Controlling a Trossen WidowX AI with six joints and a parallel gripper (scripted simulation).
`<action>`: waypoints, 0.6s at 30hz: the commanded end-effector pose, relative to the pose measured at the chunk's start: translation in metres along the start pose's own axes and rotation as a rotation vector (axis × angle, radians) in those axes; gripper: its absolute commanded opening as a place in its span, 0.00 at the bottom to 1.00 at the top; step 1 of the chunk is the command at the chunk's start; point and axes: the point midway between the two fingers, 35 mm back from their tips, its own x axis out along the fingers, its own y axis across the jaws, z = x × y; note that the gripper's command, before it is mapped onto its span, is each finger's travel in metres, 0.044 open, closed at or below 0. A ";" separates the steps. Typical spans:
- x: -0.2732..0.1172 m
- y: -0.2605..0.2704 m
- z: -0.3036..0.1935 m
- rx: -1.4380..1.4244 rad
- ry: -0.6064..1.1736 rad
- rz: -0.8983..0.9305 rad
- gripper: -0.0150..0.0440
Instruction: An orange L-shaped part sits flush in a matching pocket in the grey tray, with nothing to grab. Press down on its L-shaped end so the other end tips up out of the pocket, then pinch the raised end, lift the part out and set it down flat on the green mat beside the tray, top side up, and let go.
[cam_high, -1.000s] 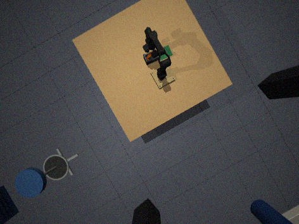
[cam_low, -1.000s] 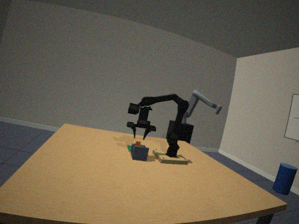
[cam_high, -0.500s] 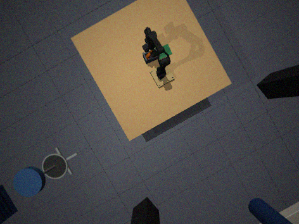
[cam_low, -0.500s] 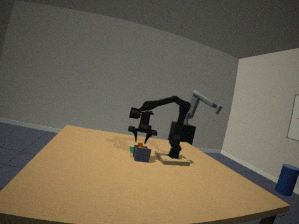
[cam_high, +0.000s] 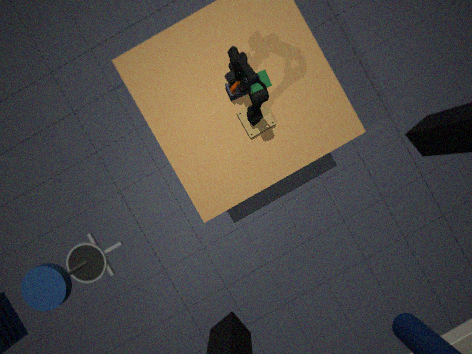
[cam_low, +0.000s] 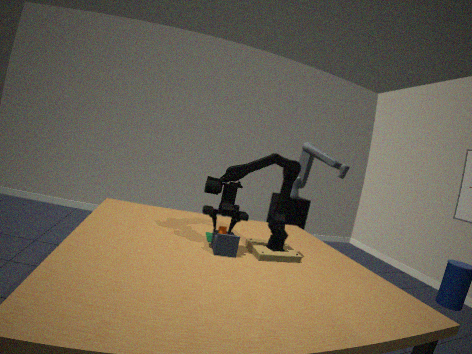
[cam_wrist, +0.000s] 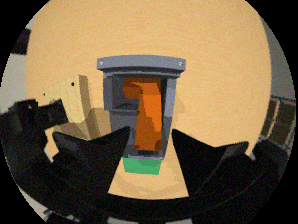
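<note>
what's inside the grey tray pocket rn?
The orange L-shaped part is in the grey tray, one end apparently tipped up. The open gripper straddles it, its near end in view between the fingers. Beneath the part is hidden.
</note>
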 end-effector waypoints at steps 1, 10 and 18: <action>0.006 0.001 0.000 -0.001 0.003 0.004 0.73; 0.003 0.000 0.000 0.000 0.000 0.001 0.51; 0.003 0.000 0.000 0.000 0.000 0.001 0.38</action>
